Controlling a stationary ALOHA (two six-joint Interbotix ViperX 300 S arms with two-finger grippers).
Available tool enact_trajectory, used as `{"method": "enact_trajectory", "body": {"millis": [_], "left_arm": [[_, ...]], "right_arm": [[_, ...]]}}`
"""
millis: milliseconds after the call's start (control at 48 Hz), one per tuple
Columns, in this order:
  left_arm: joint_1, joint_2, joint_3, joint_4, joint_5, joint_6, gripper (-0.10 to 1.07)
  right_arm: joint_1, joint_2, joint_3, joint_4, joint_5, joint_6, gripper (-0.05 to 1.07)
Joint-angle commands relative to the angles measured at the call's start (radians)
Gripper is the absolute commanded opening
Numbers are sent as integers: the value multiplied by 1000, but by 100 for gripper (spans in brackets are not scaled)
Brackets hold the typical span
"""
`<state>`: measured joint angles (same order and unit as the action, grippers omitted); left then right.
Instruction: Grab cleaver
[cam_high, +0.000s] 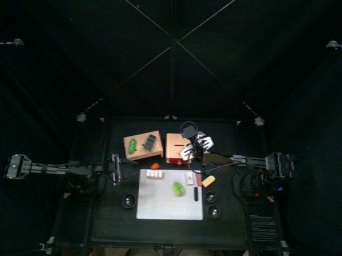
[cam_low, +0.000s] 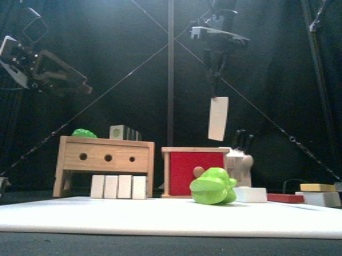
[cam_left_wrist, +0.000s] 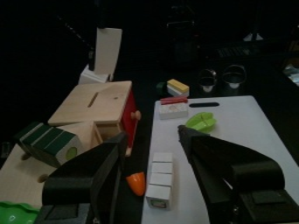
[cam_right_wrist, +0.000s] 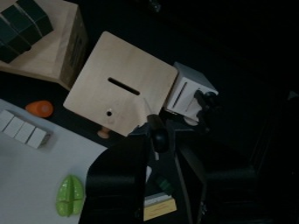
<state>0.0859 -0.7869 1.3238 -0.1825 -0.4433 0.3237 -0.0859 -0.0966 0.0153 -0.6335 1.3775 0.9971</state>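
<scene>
The right gripper (cam_low: 218, 62) is clamped on the cleaver (cam_low: 218, 118), high above the knife block (cam_low: 239, 164); the left gripper (cam_left_wrist: 158, 188) gapes idle. A loose pinch could drop the blade.

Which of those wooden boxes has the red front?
The smaller box, standing right of the wider box. The wider one is plain wood with three round holes in its front.

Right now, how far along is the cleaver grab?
Done: the cleaver is out of the knife block and hangs blade down in the air above it. In hand: the right gripper is shut on its handle. The left gripper is open and idle, off to the side. Nothing of the grab looks left.
</scene>
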Motion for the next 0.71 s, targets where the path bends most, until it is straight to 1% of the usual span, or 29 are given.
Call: {"method": "enact_trajectory", "body": {"millis": [0,62,188,250,375,458,521,688], "left_arm": [[-2,2,-14,-2,-3,-2,87],[0,2,-12,-2,-3,-2,87],[0,2,-14,-2,-3,-2,87],[0,0,-14,-2,-3,-2,87],[0,0,-14,-3,-3,-2,87],[0,2,-12,-2,-3,-2,87],[0,2,-12,-3,-2,-2,87],[0,2,-12,-3,11,-2,87]], "right_arm": [[8,-40,-31,-6,-2,3,64],[11,-38,-32,-6,-3,3,62],[11,-38,-32,-5,-11,2,52],[11,-38,-32,-3,-18,0,48],[11,-43,-31,-8,-44,-2,49],[15,-52,-20,-32,-72,-2,49],[26,-69,-5,-60,-101,0,49],[38,-107,37,-66,-201,2,49]]}}
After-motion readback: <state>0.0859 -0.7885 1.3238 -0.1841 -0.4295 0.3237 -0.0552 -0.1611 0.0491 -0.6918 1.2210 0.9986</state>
